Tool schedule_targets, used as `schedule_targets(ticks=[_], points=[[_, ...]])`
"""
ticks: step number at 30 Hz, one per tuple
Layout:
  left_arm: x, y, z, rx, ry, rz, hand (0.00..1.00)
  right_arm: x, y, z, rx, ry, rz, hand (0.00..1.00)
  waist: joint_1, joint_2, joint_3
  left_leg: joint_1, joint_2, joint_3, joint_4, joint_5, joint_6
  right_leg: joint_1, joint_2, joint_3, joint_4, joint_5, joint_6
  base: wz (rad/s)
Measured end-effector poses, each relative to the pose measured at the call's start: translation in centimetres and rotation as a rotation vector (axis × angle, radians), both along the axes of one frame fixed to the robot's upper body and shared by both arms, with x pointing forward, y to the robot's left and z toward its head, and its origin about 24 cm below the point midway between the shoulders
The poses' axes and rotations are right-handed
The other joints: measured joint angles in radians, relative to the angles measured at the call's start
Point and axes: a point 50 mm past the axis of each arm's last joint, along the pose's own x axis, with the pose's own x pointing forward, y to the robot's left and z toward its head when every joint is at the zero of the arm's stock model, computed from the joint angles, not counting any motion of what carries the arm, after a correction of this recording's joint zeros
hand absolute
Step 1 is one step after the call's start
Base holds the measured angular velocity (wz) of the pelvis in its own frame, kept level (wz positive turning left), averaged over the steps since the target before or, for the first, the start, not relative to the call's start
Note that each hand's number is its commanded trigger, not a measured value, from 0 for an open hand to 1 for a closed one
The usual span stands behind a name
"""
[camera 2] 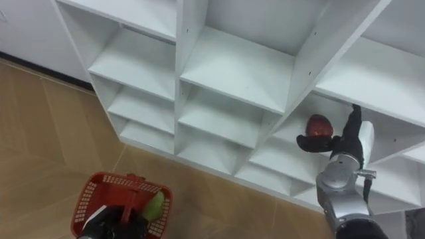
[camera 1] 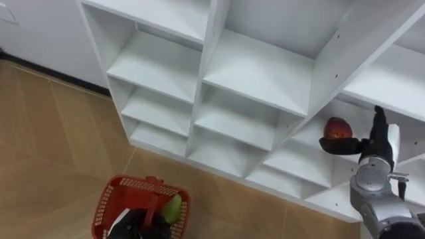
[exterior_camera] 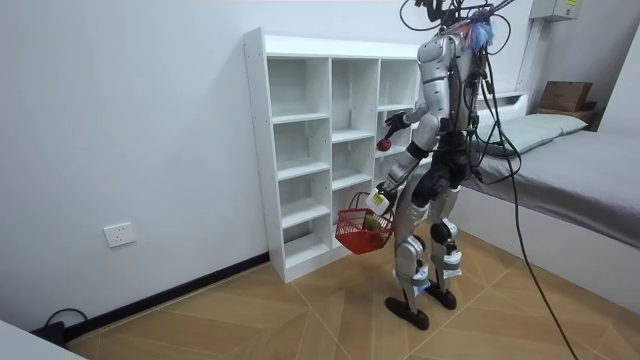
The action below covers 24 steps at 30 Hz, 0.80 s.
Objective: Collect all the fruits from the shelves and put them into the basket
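A red apple (camera 1: pixel 338 127) rests on one of the white closet's (camera 1: pixel 255 73) right-hand shelves, with my open right hand (camera 1: pixel 369 147) at it, the thumb in front of it and the fingers beside it. The room view shows the apple (exterior_camera: pixel 382 144) just inside the shelf front. My left hand (camera 1: pixel 135 226) is low at my side, shut on the handle of a red plastic basket (camera 1: pixel 108 201). A green fruit (camera 1: pixel 172 208) lies inside the basket. In the room view I stand upright, facing the closet (exterior_camera: pixel 300 150), with the basket (exterior_camera: pixel 360 232) at thigh height.
The closet's other compartments (camera 1: pixel 159 63) look bare. Wooden floor (camera 1: pixel 53 133) stretches to my left and below the shelves. In the room view a bed (exterior_camera: pixel 570 170) stands behind me, and a wall socket (exterior_camera: pixel 119 235) sits low on the wall at that view's left.
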Motion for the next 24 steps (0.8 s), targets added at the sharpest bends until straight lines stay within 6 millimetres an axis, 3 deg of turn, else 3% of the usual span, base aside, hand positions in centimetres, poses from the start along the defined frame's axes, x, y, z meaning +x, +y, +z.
schedule_targets(ticks=[5, 10, 16, 24], points=[[0.1, -0.2, 0.0, -0.006, -0.003, -0.001, 1.0, 1.4, 0.1, 1.3, -0.014, -0.051, -0.013, 0.0, 0.011, 0.001, 0.0004, -0.03, -0.001, -0.002, 0.003, 0.001, 0.002, -0.028, 0.001, 0.0, 0.003, 0.0, 0.0, 0.01], [0.4, -0.4, 0.0, -0.012, -0.005, 0.0, 1.0, 1.6, 0.1, 1.5, -0.016, -0.056, -0.013, 0.0, 0.011, 0.019, 0.0099, -0.057, -0.003, -0.002, -0.006, 0.004, 0.004, -0.055, -0.003, -0.014, -0.001, 0.0, 0.0, 0.02], [0.9, -0.3, -0.2, 0.0, 0.006, 0.004, 1.0, 1.6, 0.0, 1.4, -0.019, -0.05, -0.018, 0.0, 0.007, 0.04, 0.0073, -0.089, -0.005, -0.002, -0.017, 0.015, 0.0, -0.096, -0.011, -0.015, 0.0, 0.0, 0.0, 0.0], [1.7, -0.9, 0.0, 0.0, -0.007, -0.02, 1.0, 1.7, -0.1, 1.6, -0.022, -0.053, -0.018, 0.0, -0.001, 0.048, 0.0067, -0.116, -0.004, 0.002, -0.017, 0.017, -0.002, -0.134, -0.016, -0.014, 0.018, -0.001, 0.001, -0.01]])
